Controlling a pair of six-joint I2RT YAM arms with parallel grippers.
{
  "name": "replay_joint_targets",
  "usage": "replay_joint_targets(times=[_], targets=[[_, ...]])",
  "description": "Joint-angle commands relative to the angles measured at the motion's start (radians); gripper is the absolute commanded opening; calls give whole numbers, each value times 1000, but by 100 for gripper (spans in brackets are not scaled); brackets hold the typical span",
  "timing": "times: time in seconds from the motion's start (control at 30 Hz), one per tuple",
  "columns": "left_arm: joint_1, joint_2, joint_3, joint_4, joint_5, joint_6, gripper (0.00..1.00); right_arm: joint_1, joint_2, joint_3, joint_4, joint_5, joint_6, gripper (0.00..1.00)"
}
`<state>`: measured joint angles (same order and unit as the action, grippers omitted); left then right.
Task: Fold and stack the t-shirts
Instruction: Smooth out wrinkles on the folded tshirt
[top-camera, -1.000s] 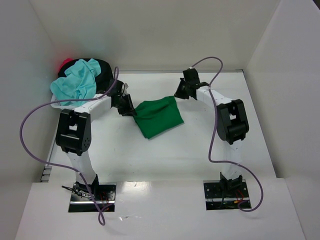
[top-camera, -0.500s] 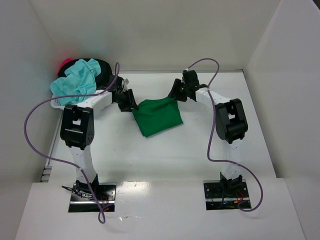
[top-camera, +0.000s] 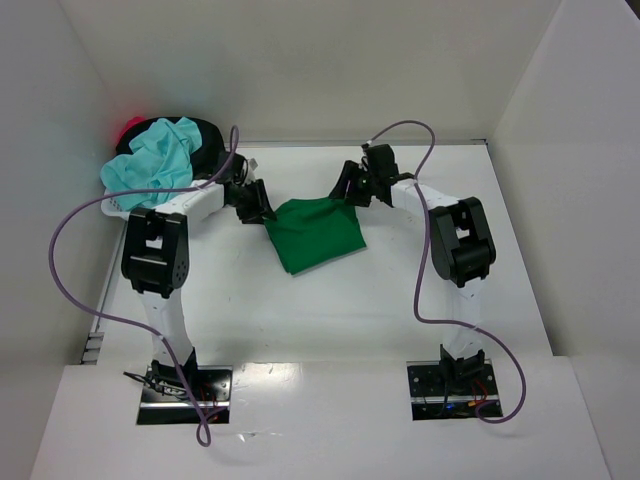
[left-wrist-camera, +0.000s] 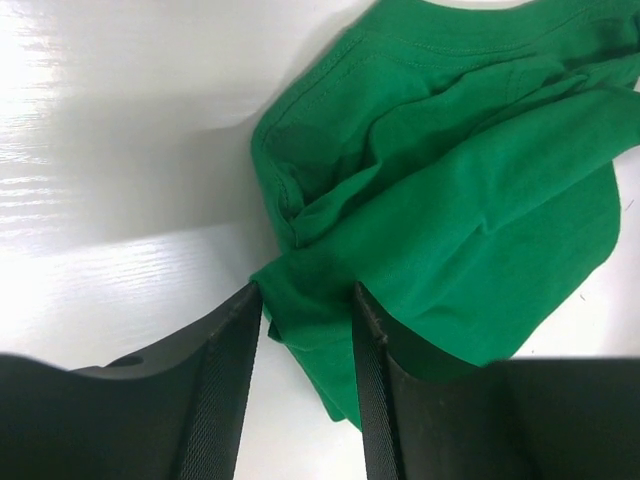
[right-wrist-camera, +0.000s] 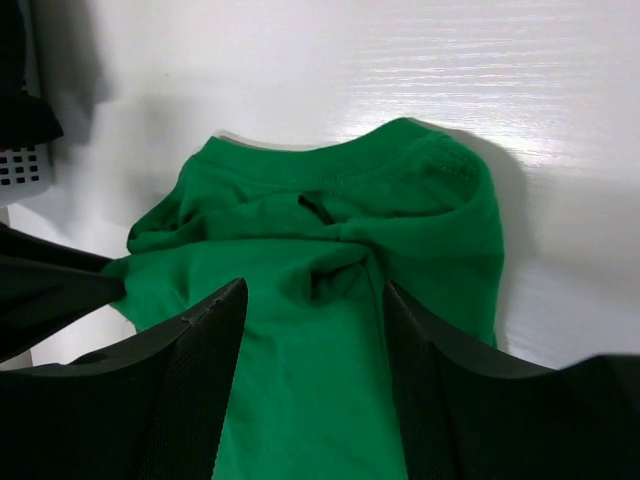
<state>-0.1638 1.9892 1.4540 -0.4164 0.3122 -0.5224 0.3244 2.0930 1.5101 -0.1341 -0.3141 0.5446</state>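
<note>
A bright green t-shirt (top-camera: 318, 236) lies crumpled on the white table, mid-back. My left gripper (top-camera: 257, 207) is at its left corner. In the left wrist view the left gripper (left-wrist-camera: 305, 295) is open, and a fold of the green shirt (left-wrist-camera: 470, 190) lies between the fingers. My right gripper (top-camera: 346, 188) is over the shirt's far edge. In the right wrist view the right gripper (right-wrist-camera: 312, 285) is open wide above the green cloth (right-wrist-camera: 400, 210), near the collar. Turquoise (top-camera: 150, 166), black (top-camera: 206, 136) and red/pink (top-camera: 128, 128) shirts are piled at the back left.
The pile sits in a small white basket (top-camera: 112, 206), whose mesh wall shows in the right wrist view (right-wrist-camera: 22, 166). White walls enclose the table at the back and on both sides. Purple cables loop from both arms.
My right gripper has moved left and down onto the shirt's far edge. My left gripper has shifted slightly back along the shirt's left corner, and the shirt has bunched a little.
</note>
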Motion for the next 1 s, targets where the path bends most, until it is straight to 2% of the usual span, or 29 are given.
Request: replay_joint_targets(times=[0.0, 0.17, 0.23, 0.3, 0.4, 0.43, 0.47, 0.53, 0.57, 0.6, 0.7, 0.97], targets=[[6, 26, 22, 24, 28, 22, 48, -1, -24, -1, 60, -36, -5, 62], [6, 36, 22, 24, 28, 22, 42, 35, 27, 53, 24, -25, -28, 55], [6, 36, 31, 24, 28, 22, 39, 44, 53, 62, 24, -25, -28, 46], [6, 36, 31, 24, 37, 22, 38, 44, 65, 75, 13, -16, -28, 43], [6, 45, 42, 24, 38, 22, 34, 44, 76, 96, 2, -16, -28, 33], [6, 45, 42, 24, 38, 22, 33, 44, 76, 96, 2, -7, -28, 29], [6, 45, 42, 24, 38, 22, 28, 44, 76, 96, -7, 4, -28, 21], [6, 45, 51, 24, 38, 22, 21, 44, 76, 105, -16, 15, -28, 10], [6, 45, 51, 24, 38, 31, 16, 44, 62, 105, -16, 26, -28, 0], [6, 45, 61, 24, 38, 32, 8, 44, 53, 105, -16, 36, -28, 0], [6, 26, 71, 14, 38, 32, 0, 44, -13, 93, -16, 85, -15, 0], [6, -26, 111, -4, 57, 41, 0, 44, -209, 16, -35, 135, -15, 0]])
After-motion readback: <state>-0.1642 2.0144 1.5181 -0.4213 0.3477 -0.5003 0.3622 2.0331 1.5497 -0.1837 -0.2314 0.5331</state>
